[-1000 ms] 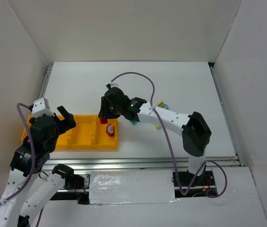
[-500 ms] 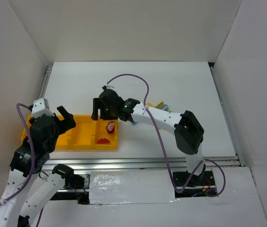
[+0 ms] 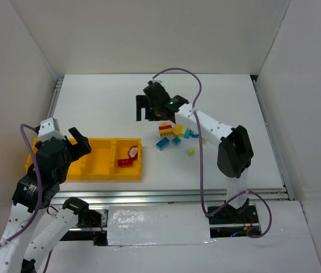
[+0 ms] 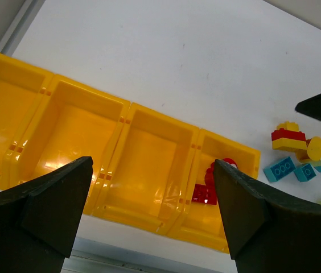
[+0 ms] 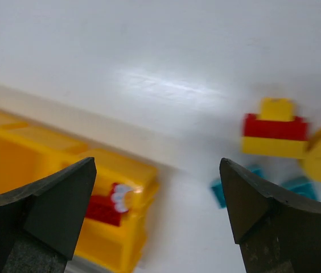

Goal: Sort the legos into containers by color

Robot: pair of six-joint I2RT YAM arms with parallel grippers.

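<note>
The containers are one long yellow tray (image 3: 101, 177) of four compartments at the table's front left. Two red legos (image 3: 127, 161) lie in its rightmost compartment, one with a white patch. Loose legos sit mid-table: a red-and-yellow stack (image 3: 165, 129), teal bricks (image 3: 162, 144) and a light green one (image 3: 190, 151). My right gripper (image 3: 143, 109) hangs open and empty, behind the tray and left of the pile. Its wrist view shows the stack (image 5: 274, 133) and the red legos (image 5: 103, 209). My left gripper (image 3: 72, 142) is open over the tray's left part, holding nothing.
White walls enclose the table on three sides. A metal rail (image 3: 194, 196) runs along the near edge behind the arm bases. In the left wrist view the tray rim (image 4: 126, 116) spans the frame, with the loose pile (image 4: 288, 139) at the far right.
My right gripper opened and dropped a red brick into the rightmost compartment, then swung back and right toward the loose pile. The left arm stayed still.
</note>
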